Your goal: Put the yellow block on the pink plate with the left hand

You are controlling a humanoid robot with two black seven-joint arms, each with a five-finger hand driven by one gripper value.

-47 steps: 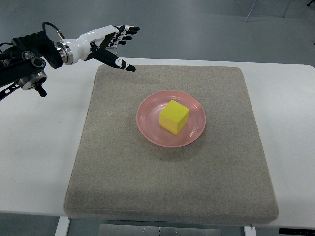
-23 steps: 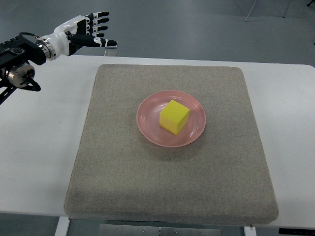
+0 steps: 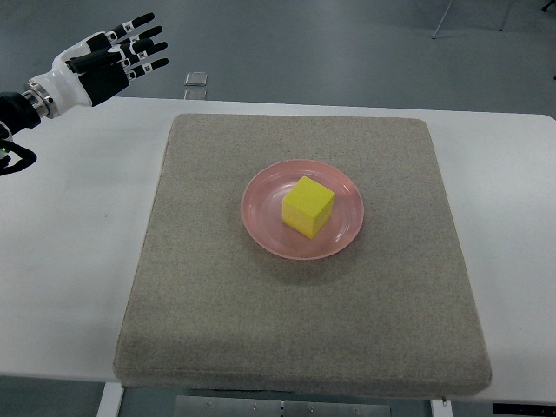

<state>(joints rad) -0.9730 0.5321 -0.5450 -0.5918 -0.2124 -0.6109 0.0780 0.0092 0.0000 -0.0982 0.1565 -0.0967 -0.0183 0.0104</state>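
- The yellow block [image 3: 307, 206] sits on the pink plate [image 3: 261, 217]
- Your left robot hand [image 3: 104, 59] is spread wide, empty: retreat clear of the bench [image 3: 61, 234]

The left hand [image 3: 104, 59] has drawn back toward the far left corner. A second ago it reached over the far left edge of the mat [image 3: 217, 287], its thumb tip above the fabric; half a second ago it was already off the mat, above the table's [image 3: 69, 261] far edge. Now it sits further left and further away, beyond that edge, with less of the arm showing at the left border. Its fingers [image 3: 139, 39] are spread and empty, pointing right and away, and the thumb that stuck out toward the mat now lies across the palm. A small grey object [image 3: 196, 79] on the floor, hidden by the hand earlier, has come into view.
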